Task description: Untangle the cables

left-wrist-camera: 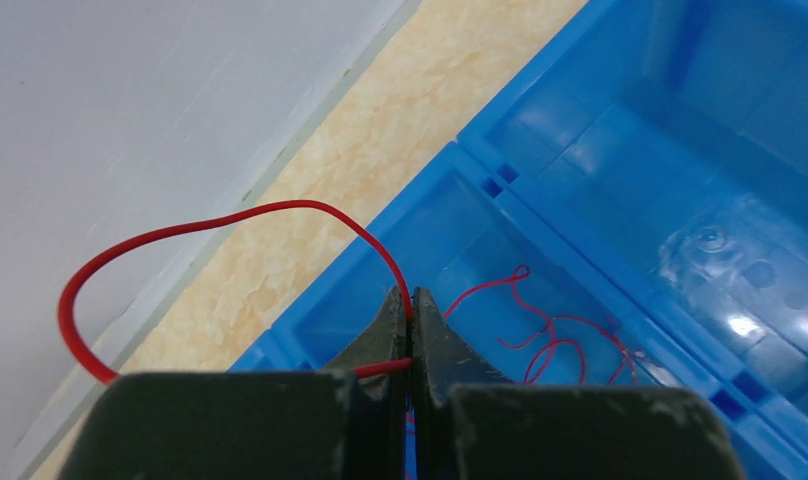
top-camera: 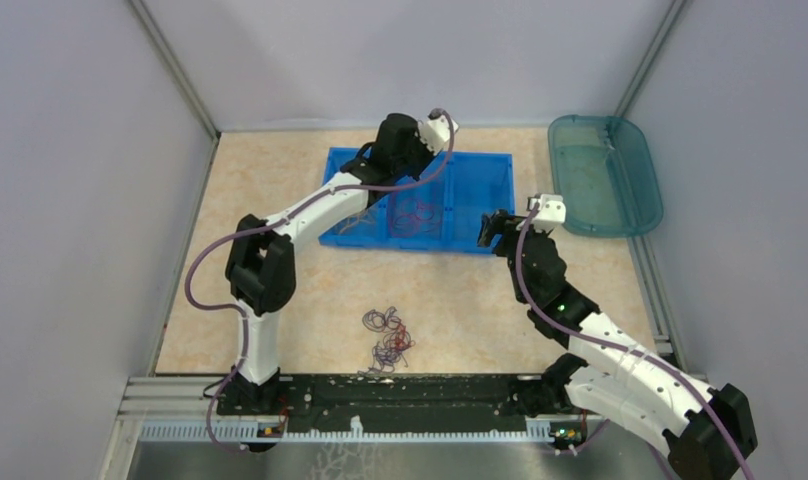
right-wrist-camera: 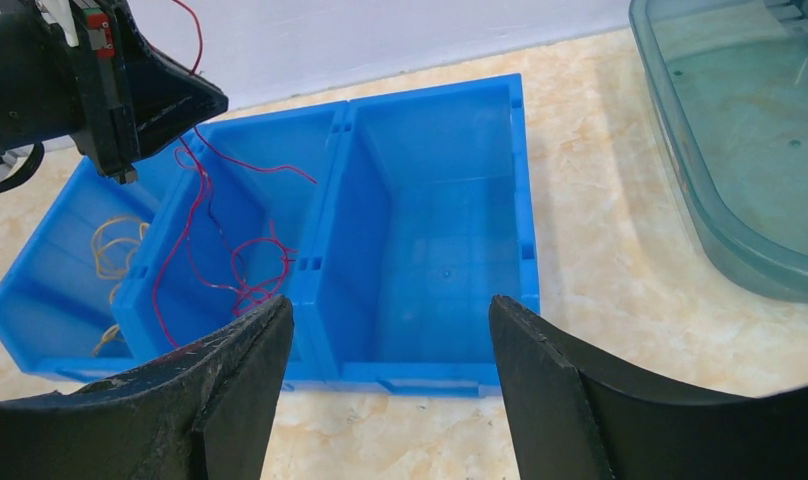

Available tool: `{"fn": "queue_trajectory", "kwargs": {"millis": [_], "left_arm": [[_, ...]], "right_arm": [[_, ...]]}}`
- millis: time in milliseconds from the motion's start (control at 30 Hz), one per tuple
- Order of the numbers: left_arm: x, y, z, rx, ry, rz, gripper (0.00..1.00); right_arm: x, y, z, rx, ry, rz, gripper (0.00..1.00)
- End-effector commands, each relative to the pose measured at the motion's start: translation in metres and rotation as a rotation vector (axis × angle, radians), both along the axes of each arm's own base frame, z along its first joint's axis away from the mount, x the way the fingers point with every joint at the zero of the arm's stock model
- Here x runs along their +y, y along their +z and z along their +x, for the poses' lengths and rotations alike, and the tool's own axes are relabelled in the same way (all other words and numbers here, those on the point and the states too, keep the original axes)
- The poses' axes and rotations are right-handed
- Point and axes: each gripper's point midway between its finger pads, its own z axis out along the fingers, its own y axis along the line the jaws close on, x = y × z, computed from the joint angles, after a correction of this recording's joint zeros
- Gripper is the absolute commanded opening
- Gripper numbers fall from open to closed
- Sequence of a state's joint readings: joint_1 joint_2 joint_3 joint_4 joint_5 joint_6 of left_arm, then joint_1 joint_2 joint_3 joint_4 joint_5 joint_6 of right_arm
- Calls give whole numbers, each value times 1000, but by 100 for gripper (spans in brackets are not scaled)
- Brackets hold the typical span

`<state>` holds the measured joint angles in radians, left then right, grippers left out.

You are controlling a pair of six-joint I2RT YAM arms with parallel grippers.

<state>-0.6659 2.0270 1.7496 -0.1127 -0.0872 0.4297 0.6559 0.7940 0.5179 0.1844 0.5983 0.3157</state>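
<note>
A small tangle of red and dark purple cables [top-camera: 388, 340] lies on the table in front of the arm bases. A blue three-compartment bin [top-camera: 480, 170] stands at the back. Red cables [right-wrist-camera: 250, 275] lie in its middle compartment and orange-yellow cables [right-wrist-camera: 110, 255] in its left one. My left gripper [left-wrist-camera: 412, 305] is shut on a red cable [left-wrist-camera: 230, 215], which loops out to the left above the middle compartment. It also shows in the right wrist view [right-wrist-camera: 195, 100] with red wire hanging below it. My right gripper [right-wrist-camera: 390, 315] is open with nothing in it, just before the bin's near wall.
A teal translucent tray [top-camera: 605, 175] sits at the back right, next to the bin. Grey walls close in the table on the left, back and right. The bin's right compartment [right-wrist-camera: 430, 230] faces my right gripper.
</note>
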Motion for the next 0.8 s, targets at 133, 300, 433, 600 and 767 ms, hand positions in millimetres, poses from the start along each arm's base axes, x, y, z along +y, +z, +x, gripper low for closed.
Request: {"fn": "queue_trajectory", "kwargs": {"millis": [133,300,433,600,767], "left_arm": [[-23,9,-10,17,-78,-102,29],[-17,21,-14,32,-103,-85,61],[4,39,-18,43,-97,-91,71],[34,76,-33,47,-108,-142,75],[64,97,-71,93,-202,-170,86]], "right_arm": [[-4,16,-2,-33,-5,26,72],[-2,15,-3,-24,10,15,74],[2,16,-3,-17,27,18,74],[15,17,-2,2,95,1,74],[56,-4,-7,76,302,-13,75]]}}
